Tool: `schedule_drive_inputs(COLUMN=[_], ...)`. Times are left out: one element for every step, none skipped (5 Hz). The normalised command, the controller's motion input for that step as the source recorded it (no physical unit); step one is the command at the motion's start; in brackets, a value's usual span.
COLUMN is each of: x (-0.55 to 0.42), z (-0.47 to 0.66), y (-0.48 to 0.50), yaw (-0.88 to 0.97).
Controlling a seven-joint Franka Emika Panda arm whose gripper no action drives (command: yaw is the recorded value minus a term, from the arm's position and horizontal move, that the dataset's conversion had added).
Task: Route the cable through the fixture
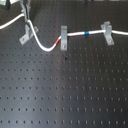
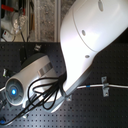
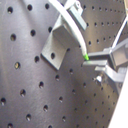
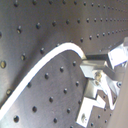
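The white cable (image 1: 47, 48) runs across the black board in the first exterior view, with its red band (image 1: 58, 42) beside the middle clip and its blue band (image 1: 86, 33) further right. It sags between the left and middle clips. The fixture (image 1: 27, 33), a grey forked clip on a slanted foot, stands at the first exterior view's left. My gripper (image 1: 25, 15) hangs just above it, shut on the cable. Both wrist views show the cable (image 4: 50, 57) held in my fingers (image 3: 107, 56), close to the fixture (image 3: 57, 42). Whether the cable sits between the prongs is unclear.
A middle grey clip (image 1: 63, 37) and a right grey clip (image 1: 106, 33) hold the cable on the perforated board (image 1: 65, 90). In the second exterior view the white arm (image 2: 87, 40) and black hoses (image 2: 42, 95) hide most of the board; the right clip (image 2: 104, 86) shows.
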Motion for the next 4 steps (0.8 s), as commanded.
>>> schedule_drive_inputs(x=[-0.008, -0.071, -0.067, -0.066], z=[0.04, 0.22, 0.25, 0.32], y=[0.137, 0.129, 0.121, 0.123], yaw=[0.0, 0.0, 0.0, 0.0])
